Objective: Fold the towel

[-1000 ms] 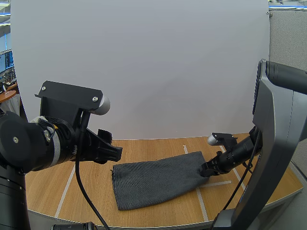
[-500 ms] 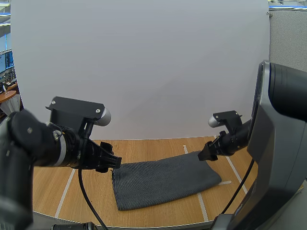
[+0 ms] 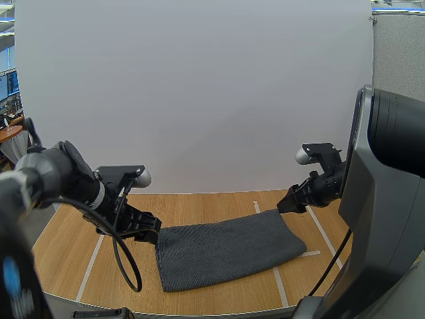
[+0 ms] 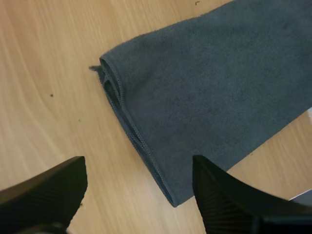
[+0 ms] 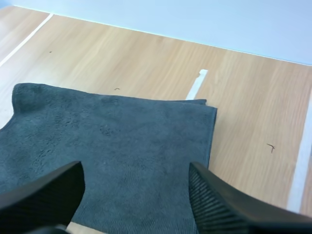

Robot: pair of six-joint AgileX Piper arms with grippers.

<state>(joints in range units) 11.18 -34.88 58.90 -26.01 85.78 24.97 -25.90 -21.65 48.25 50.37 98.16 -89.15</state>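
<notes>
A dark grey towel [image 3: 226, 256] lies folded into a long flat band on the wooden table [image 3: 199, 207]. My left gripper [image 3: 150, 232] hovers at its left end, open. In the left wrist view the towel's stitched left edge [image 4: 122, 105] lies below the spread fingers [image 4: 46, 187], and nothing is between them. My right gripper [image 3: 287, 203] hangs just above the towel's far right corner, open. In the right wrist view that gripper [image 5: 134, 195] stands over the towel [image 5: 107, 146], whose corner [image 5: 212, 109] lies flat on the wood.
White tape lines [image 3: 89, 259] [image 3: 282, 286] cross the table. A white panel [image 3: 199, 100] stands behind the table. The table's curved front edge [image 3: 199, 312] runs close to the towel. My right arm's tall dark column [image 3: 385, 199] stands at the right.
My right gripper has opened, let go of the towel's right end and risen back from it. My left arm has dropped down and forward to the towel's left end.
</notes>
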